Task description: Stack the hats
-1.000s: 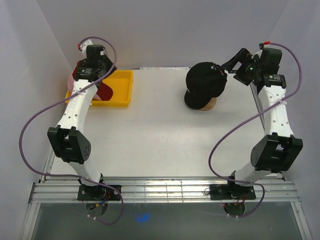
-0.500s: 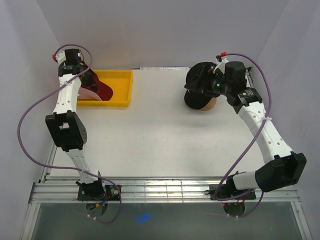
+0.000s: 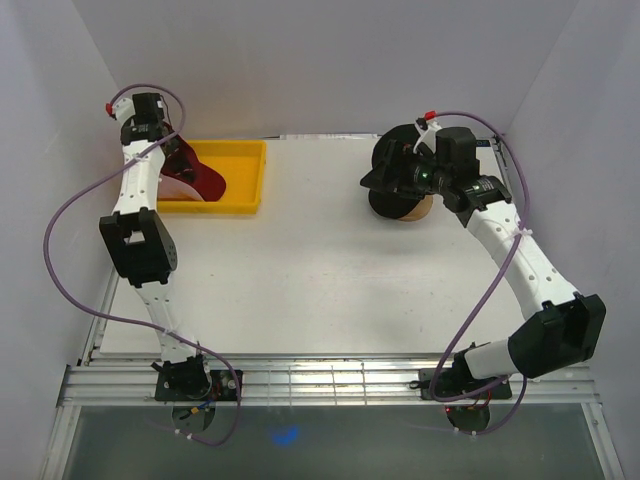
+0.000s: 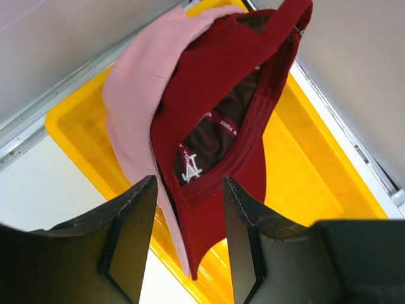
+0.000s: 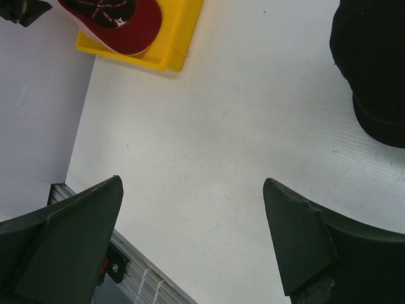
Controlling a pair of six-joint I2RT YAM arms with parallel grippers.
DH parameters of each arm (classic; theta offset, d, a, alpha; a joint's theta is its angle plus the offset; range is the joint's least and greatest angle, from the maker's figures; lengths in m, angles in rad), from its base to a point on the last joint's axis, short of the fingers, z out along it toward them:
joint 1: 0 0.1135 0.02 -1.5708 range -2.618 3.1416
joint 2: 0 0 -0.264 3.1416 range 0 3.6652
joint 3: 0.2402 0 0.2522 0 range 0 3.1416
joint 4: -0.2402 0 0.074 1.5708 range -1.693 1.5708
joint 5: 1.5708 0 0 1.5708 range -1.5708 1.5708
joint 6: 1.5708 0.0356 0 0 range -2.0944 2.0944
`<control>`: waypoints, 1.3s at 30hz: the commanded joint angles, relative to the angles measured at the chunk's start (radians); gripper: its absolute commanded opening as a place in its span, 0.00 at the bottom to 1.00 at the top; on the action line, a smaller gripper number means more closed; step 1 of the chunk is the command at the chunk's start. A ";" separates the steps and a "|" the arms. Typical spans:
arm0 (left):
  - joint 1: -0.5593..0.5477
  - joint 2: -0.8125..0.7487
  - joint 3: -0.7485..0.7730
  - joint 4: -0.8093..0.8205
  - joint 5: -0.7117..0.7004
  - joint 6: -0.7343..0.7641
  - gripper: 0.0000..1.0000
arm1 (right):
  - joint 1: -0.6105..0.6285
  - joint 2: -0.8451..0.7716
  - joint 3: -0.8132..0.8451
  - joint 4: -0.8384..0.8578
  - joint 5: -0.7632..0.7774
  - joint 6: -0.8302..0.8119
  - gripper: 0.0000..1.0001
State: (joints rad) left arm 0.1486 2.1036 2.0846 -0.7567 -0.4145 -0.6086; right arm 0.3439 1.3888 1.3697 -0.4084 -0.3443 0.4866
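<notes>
Far-left corner of the worktop (image 3: 300,270): holds the left gripper (image 4: 190,183) part open above the dark red cap (image 4: 221,107), which lies in the yellow tray (image 4: 316,171). Tucks most of the pink cap (image 4: 136,95) behind the red one. By the far edge, right of centre: holds the right gripper (image 5: 192,183) splayed wide, grasping nothing, just beside the black cap (image 5: 373,57). Crops that cap at the frame edge in the wrist view; buries it from above under the wrist, black on black. Leaves only a sliver of the wooden stand (image 3: 420,211) showing underneath.
</notes>
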 commanded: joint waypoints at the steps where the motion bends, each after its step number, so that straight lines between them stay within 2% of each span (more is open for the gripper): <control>1: 0.008 -0.074 -0.040 0.049 -0.053 0.023 0.56 | 0.014 0.009 0.037 0.054 -0.018 -0.020 0.96; 25: 0.017 -0.022 -0.028 0.057 -0.081 0.059 0.56 | 0.024 0.024 -0.049 0.134 -0.039 0.004 0.96; 39: 0.019 0.018 -0.035 0.056 -0.064 0.053 0.44 | 0.024 0.038 -0.075 0.157 -0.045 0.010 0.96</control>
State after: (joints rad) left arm 0.1608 2.1246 2.0418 -0.7094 -0.4789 -0.5556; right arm 0.3622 1.4170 1.3045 -0.3050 -0.3706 0.4934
